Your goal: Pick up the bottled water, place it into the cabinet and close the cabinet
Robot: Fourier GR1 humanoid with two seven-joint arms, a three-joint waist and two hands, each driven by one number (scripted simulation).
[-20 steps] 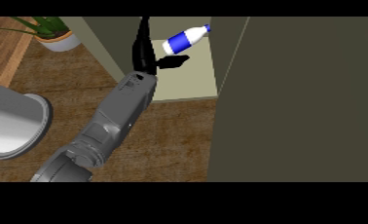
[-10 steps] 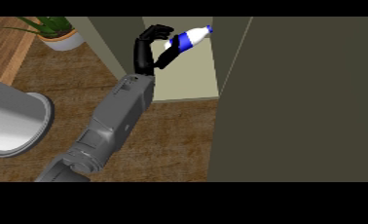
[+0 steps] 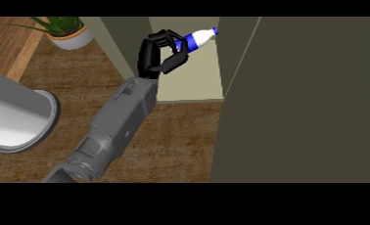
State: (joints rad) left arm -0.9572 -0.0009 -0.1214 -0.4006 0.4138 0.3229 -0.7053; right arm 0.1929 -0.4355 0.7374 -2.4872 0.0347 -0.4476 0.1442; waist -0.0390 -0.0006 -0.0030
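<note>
The bottled water (image 3: 197, 39), white with a blue label and a blue cap, lies tilted inside the open cabinet (image 3: 194, 83), cap pointing up and to the right. My left hand (image 3: 152, 56) reaches in from the lower left on its grey forearm. Its fingers curl over the bottle's lower end, the thumb sits beneath it, and the bottle's base is hidden behind them. The cabinet's dark door (image 3: 303, 101) stands open and fills the right side of the view. My right hand does not show.
A potted plant (image 3: 69, 37) stands at the upper left beside the cabinet's side wall. A large grey round vessel (image 3: 22, 116) sits at the left edge on the wooden floor (image 3: 173, 141).
The left hand's fingers, straight one second ago, have curled round the bottle's lower end. The bottle has stayed in place in the cabinet.
</note>
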